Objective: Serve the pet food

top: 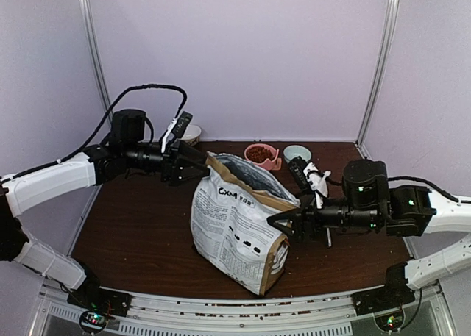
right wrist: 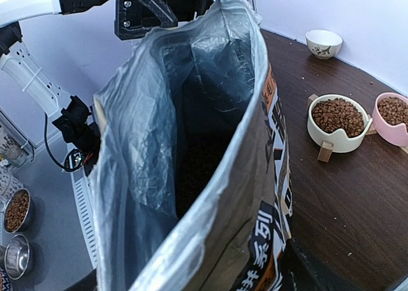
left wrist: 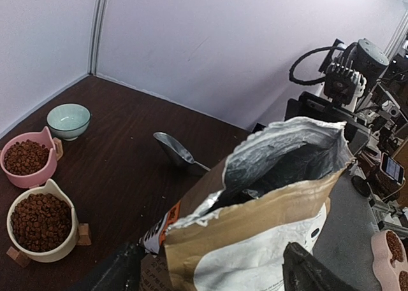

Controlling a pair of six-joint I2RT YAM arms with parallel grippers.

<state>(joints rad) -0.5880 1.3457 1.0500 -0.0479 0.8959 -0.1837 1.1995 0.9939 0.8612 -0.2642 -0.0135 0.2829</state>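
The pet food fills a white cat-shaped bowl (left wrist: pixel 41 213) and a pink bowl (left wrist: pixel 25 157); it also shows dark inside the open bag (right wrist: pixel 197 170). The large printed bag (top: pixel 239 226) stands mid-table, leaning, mouth open. My left gripper (top: pixel 197 163) is open, its fingers either side of the bag's upper left end (left wrist: pixel 213 272). My right gripper (top: pixel 280 222) is open, straddling the bag's right edge (right wrist: pixel 194 278). A silver scoop (left wrist: pixel 175 151) lies on the table beyond the bag.
An empty light green bowl (top: pixel 296 154) stands at the back by the pink bowl (top: pixel 261 156). A small white patterned bowl (top: pixel 191 134) sits at the back left. Purple walls close the table behind and at both sides.
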